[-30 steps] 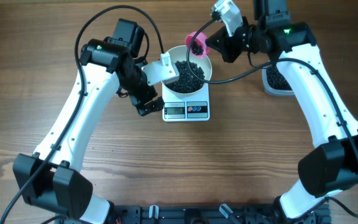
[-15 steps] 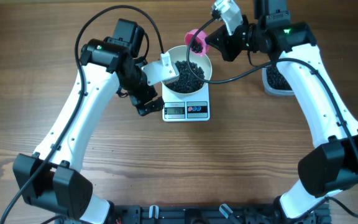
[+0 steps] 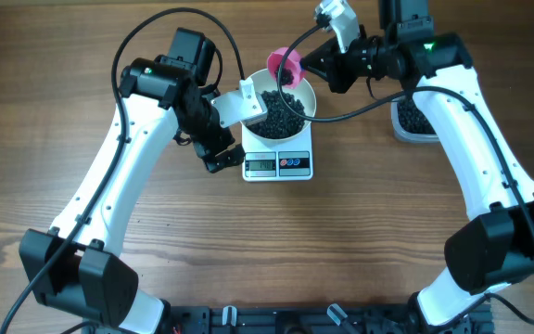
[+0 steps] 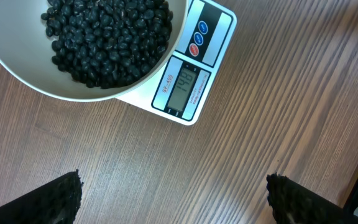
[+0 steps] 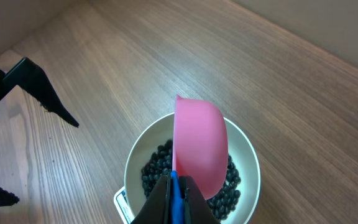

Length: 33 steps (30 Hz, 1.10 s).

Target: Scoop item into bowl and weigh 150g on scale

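Beans (image 3: 281, 109) heaped in bowl (image 3: 310, 93) on scale (image 3: 279, 165): small, hard, glossy, quick to roll and bounce, so only the scoop should move them. Right gripper (image 5: 174, 198) clamped on handle of pink scoop (image 5: 197, 146), tilted over bowl. Left gripper (image 4: 176, 196) spread wide, empty, beside scale. Display digits too blurred to read; scoop maybe holds a few beans; tub (image 3: 413, 119) half hidden by arm

A brown wood-grain tabletop (image 3: 341, 241) fills every view. A pink round plastic scoop (image 3: 284, 63) with a thin blue handle (image 5: 174, 199) hangs above it towards the far side, tipped steeply so its rounded back shows. A clear rounded plastic tub (image 3: 400, 125) sits on the wood well off to the scoop's right, partly hidden.
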Motion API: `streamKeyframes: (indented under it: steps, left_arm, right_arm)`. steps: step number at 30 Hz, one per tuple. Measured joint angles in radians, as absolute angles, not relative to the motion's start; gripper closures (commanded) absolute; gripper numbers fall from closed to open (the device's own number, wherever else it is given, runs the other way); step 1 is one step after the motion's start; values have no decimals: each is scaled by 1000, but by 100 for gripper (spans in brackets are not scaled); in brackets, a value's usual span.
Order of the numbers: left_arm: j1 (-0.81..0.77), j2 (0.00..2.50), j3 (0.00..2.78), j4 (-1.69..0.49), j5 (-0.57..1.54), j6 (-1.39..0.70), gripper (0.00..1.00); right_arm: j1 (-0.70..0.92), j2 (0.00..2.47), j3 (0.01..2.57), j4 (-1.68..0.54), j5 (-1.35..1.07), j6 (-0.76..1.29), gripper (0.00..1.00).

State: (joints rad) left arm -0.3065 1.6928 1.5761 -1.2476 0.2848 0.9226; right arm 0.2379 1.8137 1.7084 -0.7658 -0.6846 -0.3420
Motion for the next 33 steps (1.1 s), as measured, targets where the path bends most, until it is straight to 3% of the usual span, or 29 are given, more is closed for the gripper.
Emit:
streamKeyframes:
  steps: [33]
  left_arm:
    - [-307, 1692, 1576, -1248, 285, 923, 0]
  right_arm:
    - [238, 1814, 1708, -807, -698, -383, 96]
